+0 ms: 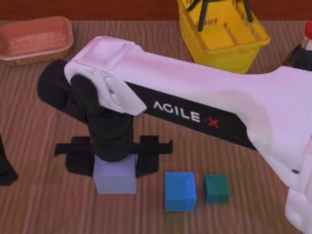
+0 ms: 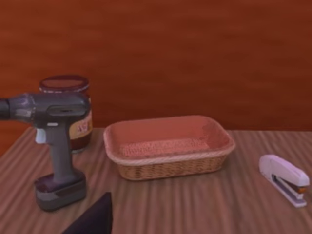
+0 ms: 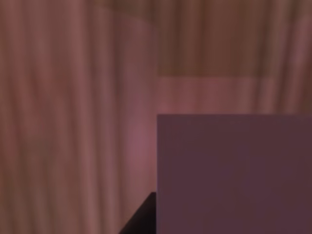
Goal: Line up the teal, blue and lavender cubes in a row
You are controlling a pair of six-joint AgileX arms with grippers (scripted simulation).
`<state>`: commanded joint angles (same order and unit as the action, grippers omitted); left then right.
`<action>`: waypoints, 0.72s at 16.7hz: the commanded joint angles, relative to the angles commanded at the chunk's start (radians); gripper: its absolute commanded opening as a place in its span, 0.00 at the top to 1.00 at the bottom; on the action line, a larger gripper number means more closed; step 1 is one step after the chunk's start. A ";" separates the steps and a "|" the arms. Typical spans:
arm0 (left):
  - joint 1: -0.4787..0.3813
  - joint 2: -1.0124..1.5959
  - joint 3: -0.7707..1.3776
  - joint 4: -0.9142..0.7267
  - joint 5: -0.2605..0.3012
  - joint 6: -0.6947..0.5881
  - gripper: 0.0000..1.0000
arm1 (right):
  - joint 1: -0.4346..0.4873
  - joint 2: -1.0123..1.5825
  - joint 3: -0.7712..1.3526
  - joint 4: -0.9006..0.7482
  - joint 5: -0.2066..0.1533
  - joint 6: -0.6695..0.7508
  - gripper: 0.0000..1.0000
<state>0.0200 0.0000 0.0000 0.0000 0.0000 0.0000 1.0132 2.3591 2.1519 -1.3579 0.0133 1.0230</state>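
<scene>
**Right arm over lavender cube; blue and teal cubes on bench**

The right arm reaches from the right side across the bench [image 1: 44, 122] to its left-centre. The right gripper [image 1: 115, 157] stands directly over the lavender cube [image 1: 116, 176], with a black finger on either flank of it. The jaws hold the cube by its sides. In the right wrist view the lavender cube [image 3: 234, 174] fills much of the picture, with wood grain beyond it.

The lavender cube is held above the bench at the left end of the row. The blue cube [image 1: 180, 191] sits near its right, apart from it. The teal cube [image 1: 216, 188] sits just beside the blue cube, with a narrow gap between them. The blue and teal cubes lie roughly in one line along the front of the bench.

The left gripper [image 1: 6, 168] is parked at the far left edge; its jaws cannot be read.

Other items: a wicker tray [image 1: 35, 39] at back left, a yellow basket [image 1: 222, 31] at back centre-right, a dark bottle [image 1: 302, 51] at the right edge. The left wrist view shows a drill [image 2: 56, 146], a jar [image 2: 68, 109] and a stapler [image 2: 285, 179].
</scene>
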 joint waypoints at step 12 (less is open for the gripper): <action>0.000 0.000 0.000 0.000 0.000 0.000 0.00 | 0.001 0.033 -0.207 0.242 0.000 0.001 1.00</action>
<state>0.0200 0.0000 0.0000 0.0000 0.0000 0.0000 1.0142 2.3922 1.9450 -1.1158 0.0135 1.0241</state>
